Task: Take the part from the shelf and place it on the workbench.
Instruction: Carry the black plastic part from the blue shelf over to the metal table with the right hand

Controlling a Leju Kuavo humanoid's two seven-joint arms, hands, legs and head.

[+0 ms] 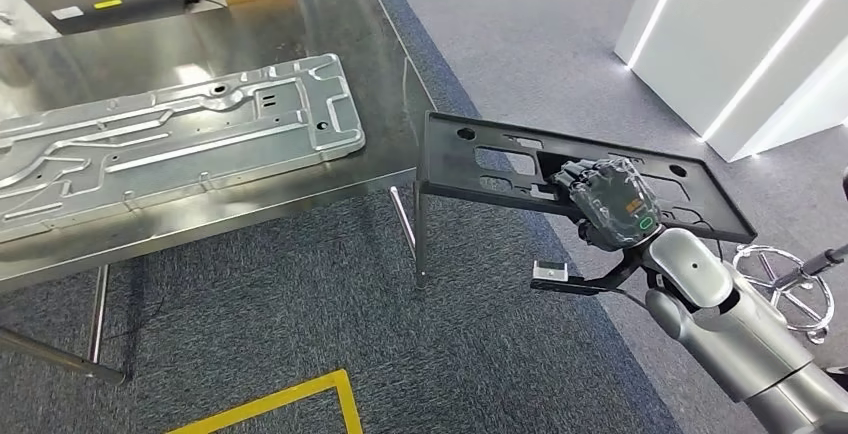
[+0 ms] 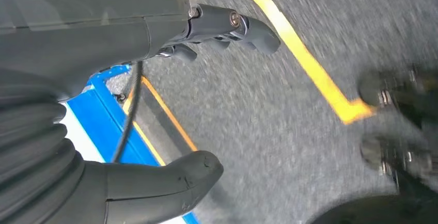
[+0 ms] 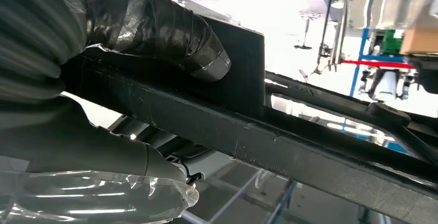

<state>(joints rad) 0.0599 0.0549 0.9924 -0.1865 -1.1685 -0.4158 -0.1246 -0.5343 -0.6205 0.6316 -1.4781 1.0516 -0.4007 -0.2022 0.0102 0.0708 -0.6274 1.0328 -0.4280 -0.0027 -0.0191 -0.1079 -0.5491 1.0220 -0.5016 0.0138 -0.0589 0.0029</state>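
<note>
Black part [image 1: 585,169] is off the shelf, right hand [image 1: 607,200] fingers clamped on it, just beside workbench [image 1: 300,44] corner; not yet set down. Left hand [image 2: 155,131] fingers apart, holding nothing.

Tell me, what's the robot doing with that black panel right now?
Right hand grips black panel, held level beside the steel workbench. Left hand holds nothing. Silver stamped panel already lies on the bench.

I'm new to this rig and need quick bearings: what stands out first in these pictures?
The right hand grips a flat black part with cutouts, held in the air beside the corner of the steel workbench. On that workbench lies a big ribbed silver panel. The left hand hangs over grey carpet with a yellow floor line.
</note>
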